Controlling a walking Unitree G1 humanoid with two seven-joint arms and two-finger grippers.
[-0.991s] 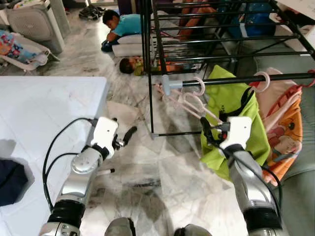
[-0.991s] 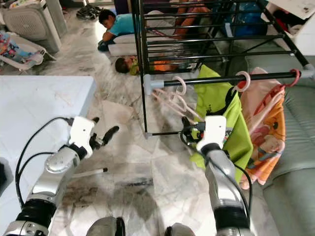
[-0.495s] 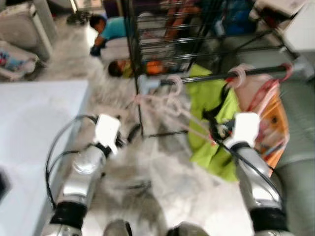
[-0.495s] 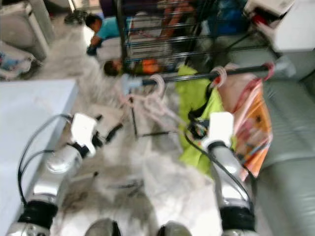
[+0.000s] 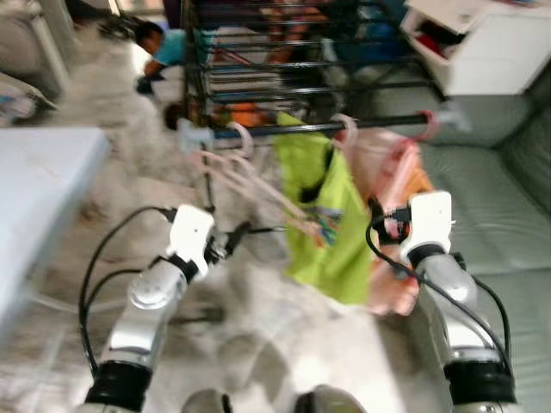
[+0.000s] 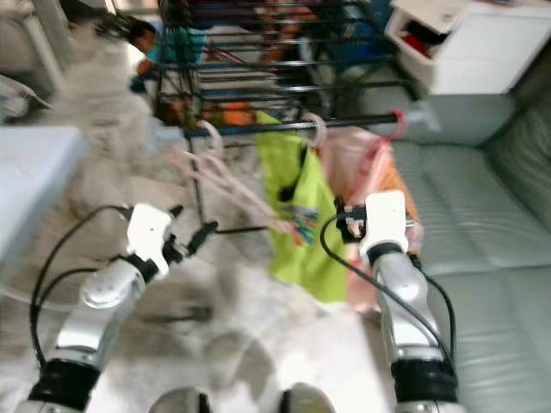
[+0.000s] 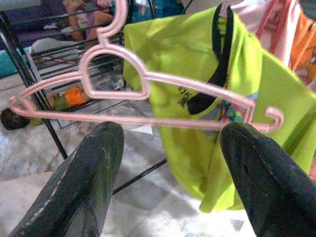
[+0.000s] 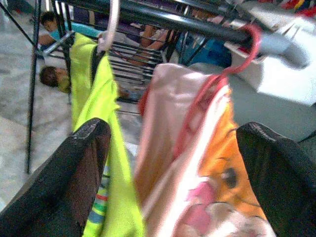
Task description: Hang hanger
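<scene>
An empty pink hanger point(image 7: 148, 94) hangs by its hook on the dark rail point(image 5: 301, 129) near the rail's left end, also seen as the pink hanger point(image 5: 258, 176). To its right hang a lime-green shirt point(image 5: 325, 215) and a pink-and-orange garment point(image 8: 197, 163) on a red hanger point(image 8: 217, 79). My left gripper point(image 5: 232, 235) is open just below and in front of the pink hanger, with nothing between its fingers point(image 7: 94, 163). My right gripper point(image 5: 379, 222) is open in front of the pink-and-orange garment, right of the green shirt, and holds nothing.
A black wire rack point(image 5: 258, 60) stands behind the rail. A person point(image 5: 159, 47) lies on the marble floor at the far left. A white table point(image 5: 43, 172) is on my left, a grey sofa point(image 5: 499, 198) on my right, a white cabinet point(image 5: 482, 52) beyond it.
The camera has swung right, with blur. The right gripper, earlier by the pink hanger's lower end, is now past the green shirt. The left gripper now sits under the hanger. The hanger stays on the rail.
</scene>
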